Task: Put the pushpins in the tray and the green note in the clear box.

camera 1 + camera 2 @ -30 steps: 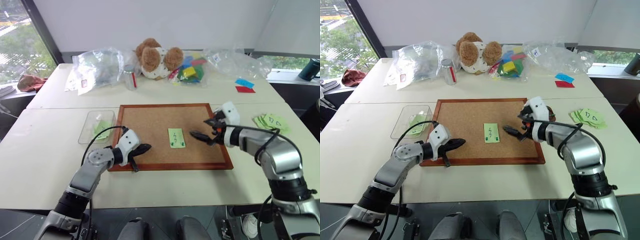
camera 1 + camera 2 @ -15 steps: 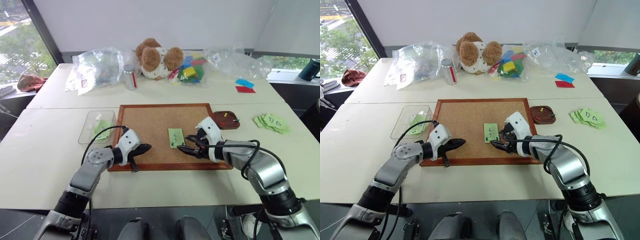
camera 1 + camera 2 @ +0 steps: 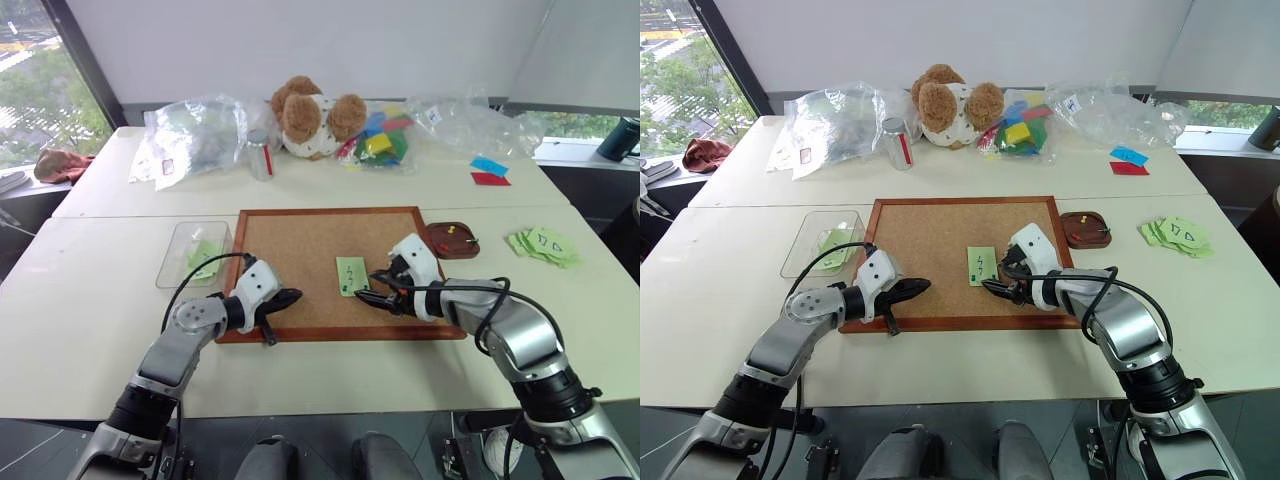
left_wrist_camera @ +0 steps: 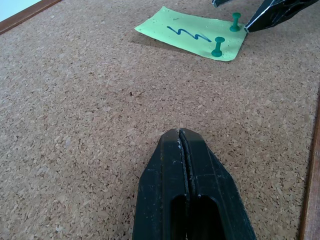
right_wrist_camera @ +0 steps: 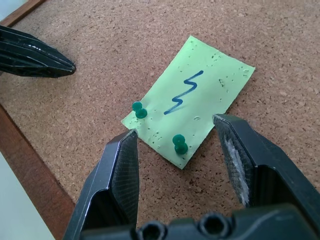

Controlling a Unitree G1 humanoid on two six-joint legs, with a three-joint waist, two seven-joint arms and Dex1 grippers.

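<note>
Light-green paper, a small rectangular note [image 5: 190,109] with a zigzag squiggle drawn along it, lies flat on the cork of the large wood-framed corkboard [image 3: 300,250], right of the board's middle. Its long axis runs from the board's near edge toward the far edge, and the squiggle follows that line. Two tiny dark green-headed pushpins [image 5: 180,144] stand upright in it, side by side along its near short edge, one toward each corner. The right gripper [image 5: 181,145] sits low at that edge with its two black fingers [image 5: 122,167] parted to either side of the right-hand pin, neither finger touching it; nothing is grasped. A second ago this gripper was higher and off to the right, near the board's right frame, with its fingers spread wider; it has since come down and leftward to the note and narrowed. The left gripper [image 4: 186,187] rests over the cork near the board's near-left corner, fingers pressed tightly together and empty, unchanged from before. Beyond the board's right frame sits the small dark reddish-brown tray [image 3: 452,241], now uncovered where the arm earlier hid it. Left of the board stands the transparent rectangular plastic box [image 3: 193,253], with green paper inside it.
</note>
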